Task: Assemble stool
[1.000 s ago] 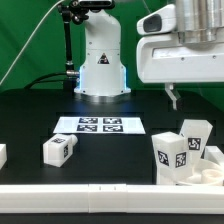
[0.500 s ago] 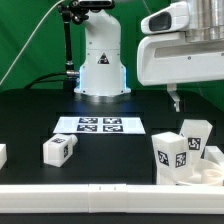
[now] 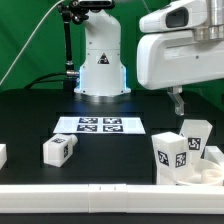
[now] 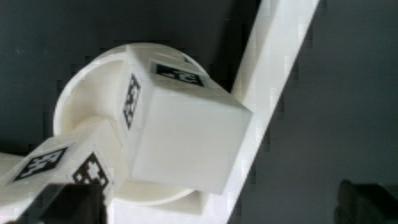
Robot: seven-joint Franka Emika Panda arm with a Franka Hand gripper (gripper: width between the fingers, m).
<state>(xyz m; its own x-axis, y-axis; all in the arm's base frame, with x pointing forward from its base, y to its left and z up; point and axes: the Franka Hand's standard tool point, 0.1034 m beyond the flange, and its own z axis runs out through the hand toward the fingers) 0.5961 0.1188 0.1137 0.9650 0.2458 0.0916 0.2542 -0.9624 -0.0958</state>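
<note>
The fingers (image 3: 178,101) stand wide apart and empty, hanging above the stool parts without touching them. Below them a tagged leg (image 4: 178,125) touches the round seat (image 4: 98,80), just beside a long white bar (image 4: 276,90), near the front edge of the bench (image 3: 30,120) toward the exterior view's right. A lone leg (image 3: 60,149) lies well apart, in front of the marker board (image 3: 100,125).
</note>
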